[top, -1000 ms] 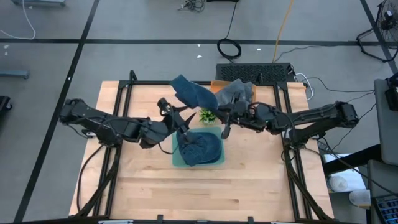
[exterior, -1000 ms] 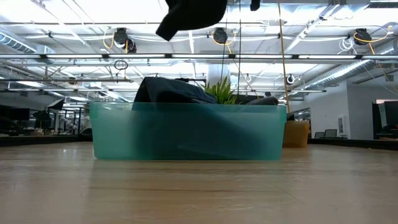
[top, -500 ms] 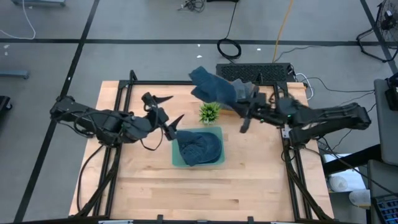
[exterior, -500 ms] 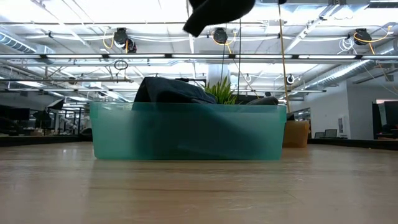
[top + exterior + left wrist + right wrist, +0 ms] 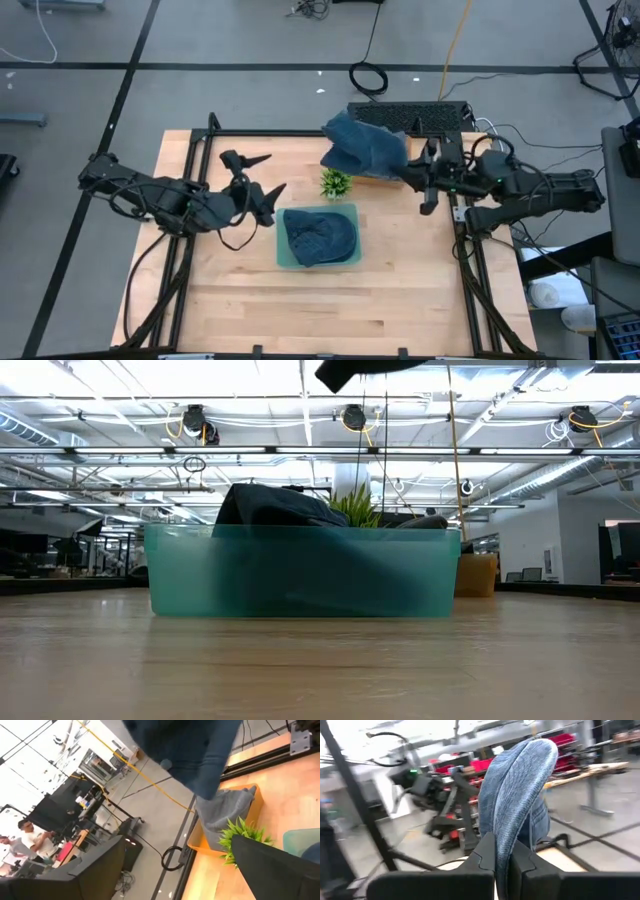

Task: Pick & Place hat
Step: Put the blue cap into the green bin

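A blue denim hat [image 5: 362,148] hangs in the air over the table's far side, above an orange tray [image 5: 372,178], with my right gripper [image 5: 400,172] shut on it. A second, dark blue hat [image 5: 322,235] lies in the teal bin [image 5: 283,258] at mid-table, its crown above the bin's rim [image 5: 275,505]. My left gripper [image 5: 275,172] is left of the bin and open, with nothing between its fingers. In the left wrist view, a grey hat [image 5: 225,815] lies in the orange tray [image 5: 250,807]. My right gripper pinches an edge of the denim hat [image 5: 503,845] between its two fingers [image 5: 485,852]. The fingers come about level from the table's right side. The hat is lifted clear of everything and sticks out beyond the fingertips, toward the table's left.
A small green plant [image 5: 335,182] stands just behind the bin, between it and the orange tray. Bare wood lies in front of the bin and on both sides of it. Black frame rails [image 5: 190,200] run along the table's left and right.
My left gripper has opened and drawn back from over the bin toward the table's left edge. My right gripper has carried the denim hat up and toward the table's right, from near the bin to above the orange tray. The dark hat stays in the bin.
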Action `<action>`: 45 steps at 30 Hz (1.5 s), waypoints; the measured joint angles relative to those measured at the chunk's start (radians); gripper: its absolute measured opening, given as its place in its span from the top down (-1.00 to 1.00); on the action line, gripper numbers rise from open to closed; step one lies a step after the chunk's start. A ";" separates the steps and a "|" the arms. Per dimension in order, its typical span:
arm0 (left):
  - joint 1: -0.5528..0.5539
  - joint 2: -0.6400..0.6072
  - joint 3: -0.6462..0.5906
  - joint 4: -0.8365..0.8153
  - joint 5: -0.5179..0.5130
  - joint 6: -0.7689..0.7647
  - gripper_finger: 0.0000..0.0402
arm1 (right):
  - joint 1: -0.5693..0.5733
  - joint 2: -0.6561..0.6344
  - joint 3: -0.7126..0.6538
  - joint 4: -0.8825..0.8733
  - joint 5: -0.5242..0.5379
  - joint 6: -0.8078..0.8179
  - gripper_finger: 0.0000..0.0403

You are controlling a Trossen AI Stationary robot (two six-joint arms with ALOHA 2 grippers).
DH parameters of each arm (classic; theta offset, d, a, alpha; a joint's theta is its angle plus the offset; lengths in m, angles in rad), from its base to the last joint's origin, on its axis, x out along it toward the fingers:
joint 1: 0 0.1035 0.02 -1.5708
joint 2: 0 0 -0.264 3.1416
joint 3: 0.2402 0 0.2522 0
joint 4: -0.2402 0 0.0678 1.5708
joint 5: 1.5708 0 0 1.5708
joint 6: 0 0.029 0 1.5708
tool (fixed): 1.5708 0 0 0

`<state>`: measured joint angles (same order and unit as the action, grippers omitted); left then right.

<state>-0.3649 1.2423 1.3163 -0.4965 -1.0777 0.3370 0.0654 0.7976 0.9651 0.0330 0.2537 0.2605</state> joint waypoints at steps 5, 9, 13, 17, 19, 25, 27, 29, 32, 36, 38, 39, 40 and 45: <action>-0.001 0.000 0.000 0.000 -0.004 -0.017 -0.87 | 0.000 0.014 -0.054 0.125 -0.123 0.017 1.00; -0.012 0.000 0.000 0.000 0.003 0.008 -0.91 | -0.022 0.026 -0.114 0.213 -0.187 0.028 1.00; -0.027 0.000 0.000 -0.001 0.004 0.045 -0.91 | -0.075 0.032 -0.187 0.321 -0.260 0.073 1.00; -0.035 0.000 0.000 -0.021 0.003 0.098 -0.88 | -0.125 0.044 -0.286 0.491 -0.324 0.156 1.00; -0.037 0.000 0.000 -0.044 0.000 0.115 -0.87 | -0.148 0.049 -0.340 0.578 -0.341 0.200 1.00; -0.037 0.000 -0.001 -0.144 -0.004 0.190 -0.89 | -0.192 0.064 -0.509 0.866 -0.363 0.334 1.00; -0.037 0.000 -0.001 -0.181 -0.003 0.235 -0.89 | -0.190 0.077 -0.551 0.976 -0.363 0.376 1.00; -0.037 0.000 -0.001 -0.201 0.001 0.308 -0.87 | -0.189 0.094 -0.585 1.082 -0.364 0.421 1.00; -0.037 0.001 -0.001 -0.192 0.004 0.454 -0.82 | -0.173 0.122 -0.608 1.203 -0.360 0.458 1.00; -0.036 0.001 -0.001 -0.123 0.004 0.639 -0.77 | -0.135 0.178 -0.610 1.262 -0.355 0.459 1.00; -0.033 0.001 -0.001 -0.081 0.004 0.718 -0.74 | -0.115 0.211 -0.610 1.305 -0.355 0.460 1.00; -0.030 0.001 -0.001 -0.064 0.005 0.752 -0.73 | -0.106 0.228 -0.610 1.327 -0.355 0.461 1.00; -0.025 0.001 -0.001 -0.052 0.013 0.787 -0.71 | -0.098 0.247 -0.610 1.344 -0.355 0.461 1.00; -0.006 0.001 -0.001 -0.047 0.151 1.032 -0.64 | -0.061 0.316 -0.610 1.422 -0.332 0.478 1.00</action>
<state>-0.3713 1.2434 1.3155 -0.5437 -0.9264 1.3690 0.0048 1.1137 0.3550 1.4554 -0.0782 0.7383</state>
